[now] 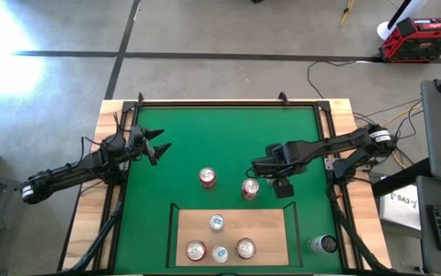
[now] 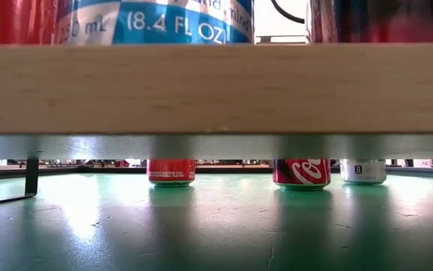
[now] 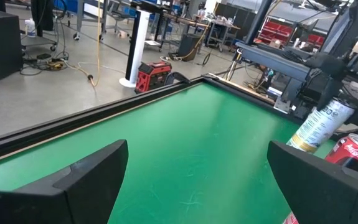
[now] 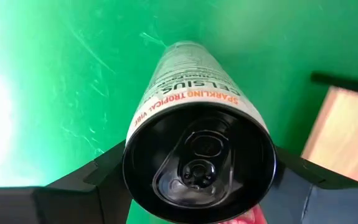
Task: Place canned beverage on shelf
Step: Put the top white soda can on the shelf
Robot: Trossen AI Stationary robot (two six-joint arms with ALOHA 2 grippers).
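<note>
Now you are in the grasp step: your right gripper point(image 4: 194, 186) is open around the top of a tall Celsius can point(image 4: 191, 112), standing on the green mat point(image 1: 228, 134), with the shelf point(image 1: 270, 226) just beyond it toward the near edge. Next, I judge, you must clamp the can, lift it and swing it over a bare patch of that board, clear of the cans already there, lower it upright and only then let go. Your left gripper point(image 1: 159, 142) waits with its jaws wide, far off across the mat. Counting: one shelf; four cans standing on it; two red cans on the mat near your right gripper; one more can on the mat, to the right of the shelf.
</note>
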